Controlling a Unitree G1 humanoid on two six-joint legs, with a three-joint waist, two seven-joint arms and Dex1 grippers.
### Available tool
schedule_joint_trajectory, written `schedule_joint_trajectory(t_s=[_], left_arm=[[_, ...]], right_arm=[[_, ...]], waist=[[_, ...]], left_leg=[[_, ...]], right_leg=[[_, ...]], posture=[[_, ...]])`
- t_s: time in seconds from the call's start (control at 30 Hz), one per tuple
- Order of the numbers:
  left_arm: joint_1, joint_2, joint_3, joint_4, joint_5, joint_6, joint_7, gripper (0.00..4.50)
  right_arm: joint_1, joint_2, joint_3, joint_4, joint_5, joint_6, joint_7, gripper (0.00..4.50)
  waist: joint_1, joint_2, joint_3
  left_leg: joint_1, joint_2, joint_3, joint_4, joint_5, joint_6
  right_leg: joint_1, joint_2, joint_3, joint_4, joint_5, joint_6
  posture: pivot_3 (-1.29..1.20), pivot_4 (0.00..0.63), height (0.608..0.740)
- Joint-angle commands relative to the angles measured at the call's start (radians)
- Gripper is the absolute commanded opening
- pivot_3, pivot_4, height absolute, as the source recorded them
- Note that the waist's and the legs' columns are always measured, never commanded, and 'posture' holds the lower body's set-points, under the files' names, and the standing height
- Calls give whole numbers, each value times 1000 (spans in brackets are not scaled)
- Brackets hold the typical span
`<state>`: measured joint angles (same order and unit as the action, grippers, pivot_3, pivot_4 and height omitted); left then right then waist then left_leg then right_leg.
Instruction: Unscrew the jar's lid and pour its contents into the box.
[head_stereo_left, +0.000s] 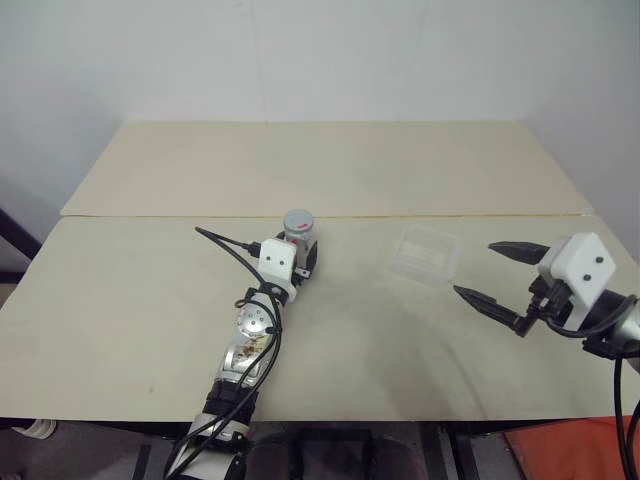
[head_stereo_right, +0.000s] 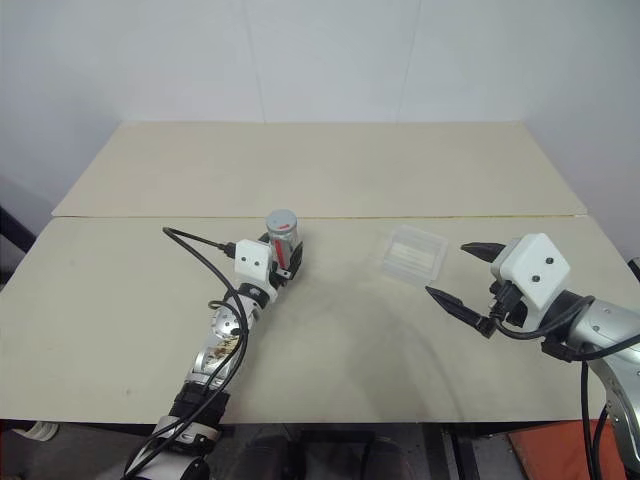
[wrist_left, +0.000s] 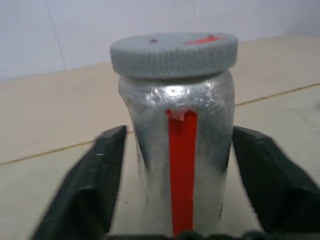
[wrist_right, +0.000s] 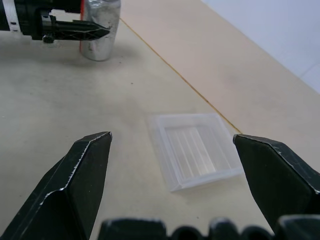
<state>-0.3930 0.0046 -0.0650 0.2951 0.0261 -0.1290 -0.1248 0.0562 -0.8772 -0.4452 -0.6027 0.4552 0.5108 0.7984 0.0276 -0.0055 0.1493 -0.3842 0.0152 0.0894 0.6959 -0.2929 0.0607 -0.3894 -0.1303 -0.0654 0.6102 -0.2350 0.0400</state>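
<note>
— Step in hand? Securing the jar (head_stereo_right: 283, 243), by the look of it: upright on the desk (head_stereo_left: 150, 320) near the seam between the two boards, grey lid (wrist_left: 173, 53) screwed on, red stripe facing the left wrist camera.

— Left gripper (head_stereo_left: 300, 258)? Reaching forward around the jar, jaws flanking its silvery body on both sides, below the lid. Slim gaps visible between fingers (wrist_left: 92, 185) and foil in the left wrist view, so closing in rather than clamped; firm contact impossible to confirm.

— Right gripper (head_stereo_right: 462, 272)? Hovering off to the right, jaws spread wide, gripping nothing, touching nothing. Aimed across the clear box (wrist_right: 196, 148), with the jar farther off.

— Box? Empty, flat on the desk, between jar and right gripper, well apart from the jar.

— Next move? Likely a firm squeeze from the left to steady the jar, then the right brought over and closed on the lid's ribbed edge for the twist. Pouring not yet begun.

— Risk? Tipping the jar, probably, if twisted before a solid hold.
</note>
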Motion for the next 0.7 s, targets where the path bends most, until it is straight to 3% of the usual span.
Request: schedule_joint_trajectory(t_s=[0.03, 0.3, 0.47, 0.57, 0.7], left_arm=[[-17, -9, 12, 1, -20, -23, 3, 1990], [-28, 3, 36, -6, -70, -31, -50, 1854], [4, 68, 20, -111, -177, 26, -242, 1854], [38, 152, -21, -201, -226, 34, -410, 1854], [51, 196, -40, -275, -262, 73, -487, 1854]], right_arm=[[11, 0, -43, -34, 11, -6, -8, 4500], [-14, 4, -27, -32, 14, -2, -25, 4500], [-100, 81, 53, -69, 67, 66, -123, 4500], [-233, 248, 216, -99, 66, 129, -289, 4500], [-357, 451, 422, -112, -3, 164, -443, 4500]], waist=[[0, 0, 0], [-1, 0, 0], [-11, 0, 0], [-23, 1, 0], [-26, 1, -1]], left_leg=[[0, 0, 0, 0, 0, 0], [0, 0, 0, 0, -1, 1], [0, 0, 0, 0, 1, -2], [0, 1, 0, 0, 2, -4], [0, 1, 0, 0, 3, -5]], right_leg=[[0, 0, 0, 0, 0, 0], [0, 0, 0, 0, 0, 0], [-1, 0, 0, 0, 0, 0], [-1, 1, 0, 1, 0, 0], [-2, 1, 1, 2, 0, -1]], posture=[[0, 150, 740], [0, 150, 740], [0, 150, 740], [0, 150, 740], [0, 150, 740]])
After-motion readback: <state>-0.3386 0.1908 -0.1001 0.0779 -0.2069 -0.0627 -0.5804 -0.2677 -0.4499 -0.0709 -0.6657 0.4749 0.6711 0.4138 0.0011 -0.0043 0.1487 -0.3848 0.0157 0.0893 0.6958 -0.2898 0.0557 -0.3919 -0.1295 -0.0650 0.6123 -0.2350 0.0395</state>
